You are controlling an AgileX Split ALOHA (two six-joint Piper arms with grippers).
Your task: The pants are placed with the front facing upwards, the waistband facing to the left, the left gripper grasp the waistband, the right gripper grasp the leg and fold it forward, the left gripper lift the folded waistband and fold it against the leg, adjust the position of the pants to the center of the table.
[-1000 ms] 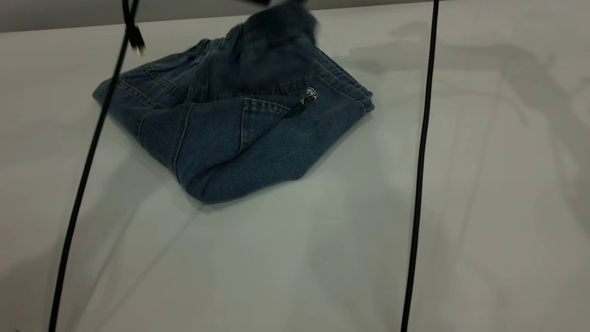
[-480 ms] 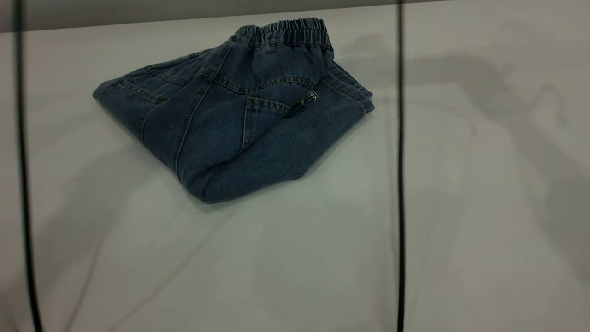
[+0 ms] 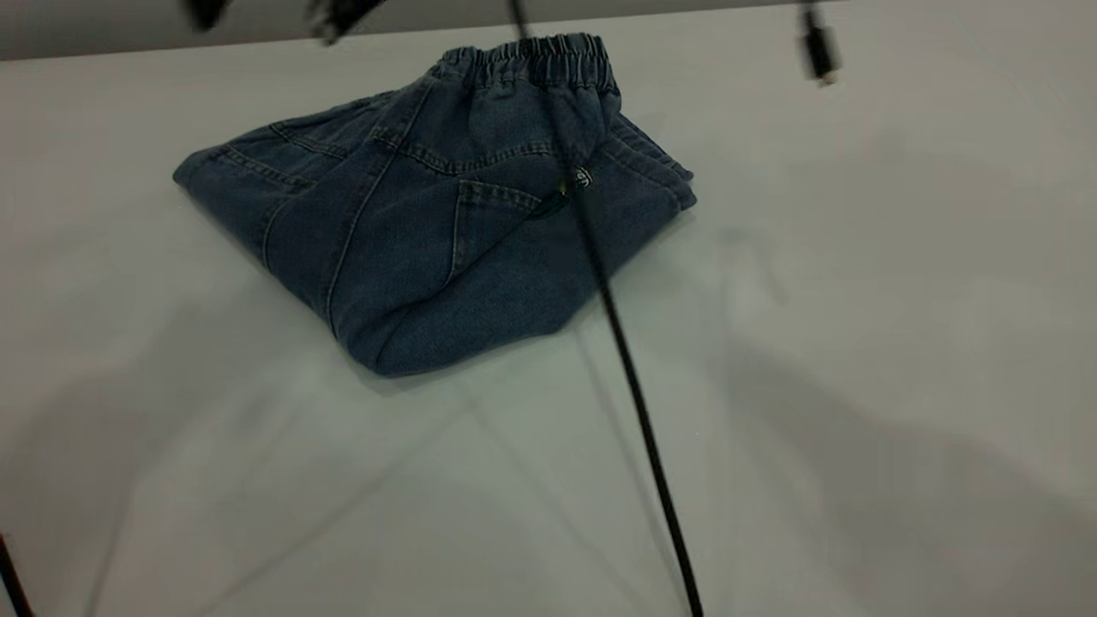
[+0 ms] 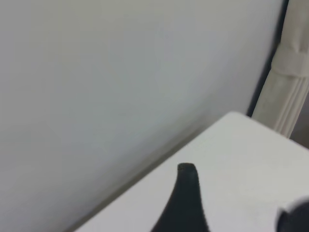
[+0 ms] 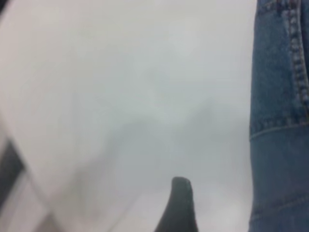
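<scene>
Since neither claw is holding anything that I can see, I'd say the folding is over and we're at the last bit, the centring. Starting with the left gripper point(image 4: 186, 203): its own camera only catches a black wedge of it hanging over a bare corner of the table point(image 3: 857, 386), with a plain wall behind, no denim anywhere close, and I can't tell if it's spread or pressed together. Same story for the right gripper point(image 5: 177, 208), can't tell its state either, but it hovers over bare tabletop with a strip of stitched denim just beside it, not touching. Moving outward, the pants point(image 3: 428, 231) lie as a compact bundle, back side up with a pocket seam showing. The waistband point(image 3: 531, 56) is folded over on top at the far edge, and the leg point(image 3: 651, 171) hems peek out stacked on the right side. A black cable point(image 3: 634, 386) hangs slanted across the front camera, and a few dark blurry bits sit along the far edge, too smeared to name. The bundle sits far and left of the middle, so my guess is the next move needs a grip or press on the whole stack, then a slide toward the near side and a little right, keeping the layers from creeping apart.
</scene>
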